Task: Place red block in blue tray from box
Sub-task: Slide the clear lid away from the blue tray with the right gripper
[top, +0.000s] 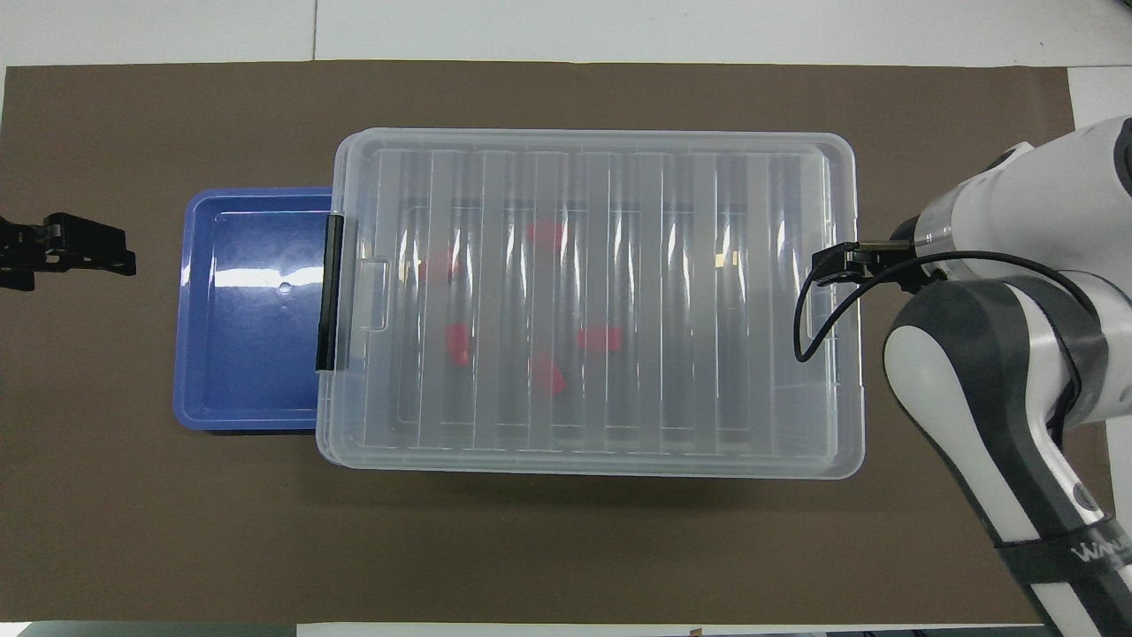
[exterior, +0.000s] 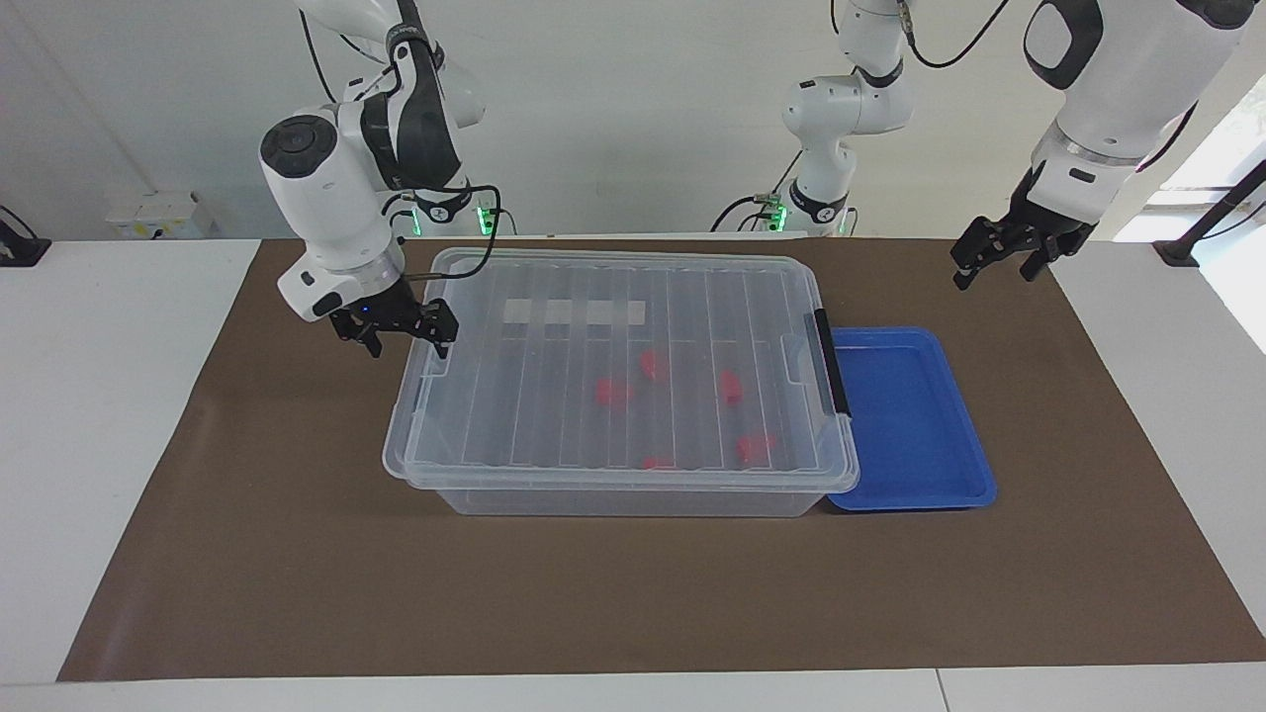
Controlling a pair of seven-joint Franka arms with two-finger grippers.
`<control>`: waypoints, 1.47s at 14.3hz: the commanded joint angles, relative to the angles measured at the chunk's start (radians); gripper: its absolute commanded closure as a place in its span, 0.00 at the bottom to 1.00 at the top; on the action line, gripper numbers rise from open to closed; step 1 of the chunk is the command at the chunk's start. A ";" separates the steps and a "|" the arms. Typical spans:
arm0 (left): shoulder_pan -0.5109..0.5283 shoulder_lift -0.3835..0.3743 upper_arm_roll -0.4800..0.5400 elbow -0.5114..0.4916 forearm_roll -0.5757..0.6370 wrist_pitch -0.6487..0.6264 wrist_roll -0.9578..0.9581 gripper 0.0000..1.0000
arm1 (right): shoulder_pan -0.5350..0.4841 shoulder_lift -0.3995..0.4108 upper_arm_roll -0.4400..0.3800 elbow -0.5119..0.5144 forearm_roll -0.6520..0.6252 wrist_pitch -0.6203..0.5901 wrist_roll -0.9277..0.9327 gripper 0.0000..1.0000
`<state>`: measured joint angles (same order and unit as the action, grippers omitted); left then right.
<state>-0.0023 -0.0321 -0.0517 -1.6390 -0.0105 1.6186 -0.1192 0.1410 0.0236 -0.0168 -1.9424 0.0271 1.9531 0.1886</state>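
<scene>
While the lid (exterior: 633,366) still covers the box (exterior: 623,494), red blocks (exterior: 730,386) stay sealed inside. Right hand (exterior: 399,331), open and empty, hangs at its latchless end, probably to lift it. Left hand (exterior: 1004,255) waits open, blue tray (exterior: 915,415) beside it.

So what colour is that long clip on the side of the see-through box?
Black. The clip on the box, beside the blue tray, shows best in the overhead view.

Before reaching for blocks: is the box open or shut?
Shut: the ribbed clear lid covers the box; red blocks show through it.
</scene>
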 commanded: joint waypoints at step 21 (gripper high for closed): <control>0.013 -0.037 -0.007 -0.062 0.004 0.049 0.010 0.00 | -0.126 -0.031 -0.109 -0.055 -0.044 0.006 -0.308 0.00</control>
<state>-0.0023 -0.0340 -0.0518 -1.6572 -0.0105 1.6365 -0.1191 0.0283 0.0079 -0.1113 -1.9802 -0.0020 1.9530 -0.0797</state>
